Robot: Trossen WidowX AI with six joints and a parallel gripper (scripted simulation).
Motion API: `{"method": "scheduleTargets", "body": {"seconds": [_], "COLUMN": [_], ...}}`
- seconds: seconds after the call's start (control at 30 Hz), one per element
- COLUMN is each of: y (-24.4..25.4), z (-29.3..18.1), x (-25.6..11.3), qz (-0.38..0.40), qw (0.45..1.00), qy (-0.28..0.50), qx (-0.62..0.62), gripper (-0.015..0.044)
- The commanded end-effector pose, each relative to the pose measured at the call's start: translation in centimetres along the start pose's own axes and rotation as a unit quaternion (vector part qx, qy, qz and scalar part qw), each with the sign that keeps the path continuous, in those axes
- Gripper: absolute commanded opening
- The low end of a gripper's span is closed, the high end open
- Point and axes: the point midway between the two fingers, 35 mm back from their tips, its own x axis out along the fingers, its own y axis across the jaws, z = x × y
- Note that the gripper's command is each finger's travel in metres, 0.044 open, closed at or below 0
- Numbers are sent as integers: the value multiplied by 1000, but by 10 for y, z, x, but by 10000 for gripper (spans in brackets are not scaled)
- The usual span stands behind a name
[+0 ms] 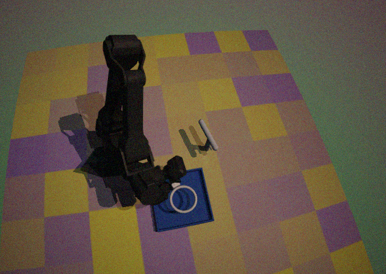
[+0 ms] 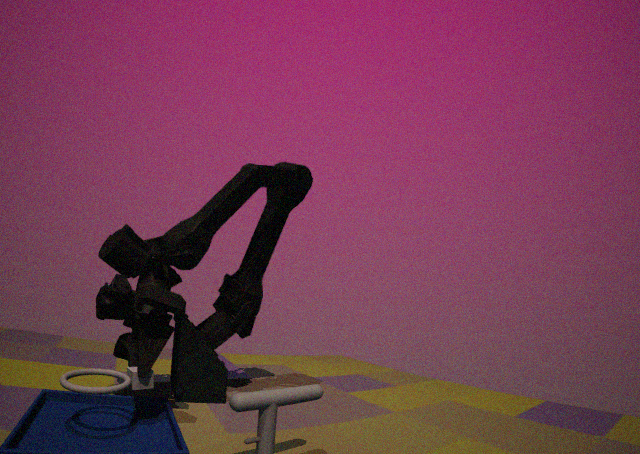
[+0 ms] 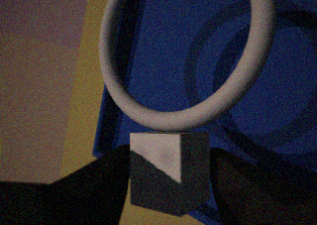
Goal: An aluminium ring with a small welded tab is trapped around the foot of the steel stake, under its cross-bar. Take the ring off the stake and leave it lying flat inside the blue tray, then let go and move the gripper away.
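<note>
Over the blue tray [image 1: 208, 196] [image 2: 178, 431] [image 3: 163, 37], holding the ring [image 1: 196, 199] [image 2: 95, 389] [image 3: 168, 121] by its tab [image 1: 175, 184] [image 2: 142, 381] [image 3: 160, 158] in a part-open pincer [image 1: 174, 184] [image 2: 143, 379] [image 3: 169, 156]!
Across the table [image 1: 265, 156] [image 2: 465, 418] [image 3: 40, 86], yellow-and-purple patchwork; behind, a dim magenta backdrop [image 2: 413, 129].

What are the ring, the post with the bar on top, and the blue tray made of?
The ring looks like matte, pale grey metal: smooth, evenly shaded. The stake seems dull grey metal, softly highlighted along its bar, though painted plastic is possible. The tray could be plastic or painted metal: uniformly blue.
</note>
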Motion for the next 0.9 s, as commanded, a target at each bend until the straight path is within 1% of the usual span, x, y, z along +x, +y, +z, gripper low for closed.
{"method": "scheduleTargets", "body": {"seconds": [0.0,0.47,0.5,0.87], "y": [-7,-25,-23,-23], "z": [2,-5,-3,-3], "x": [2,25,21,21], "qz": [12,12,7,7], "qw": [1000,1000,1000,1000], "qy": [2,3,0,0], "qx": [-6,-6,-8,-8], "gripper": [0,0,26,315]}}
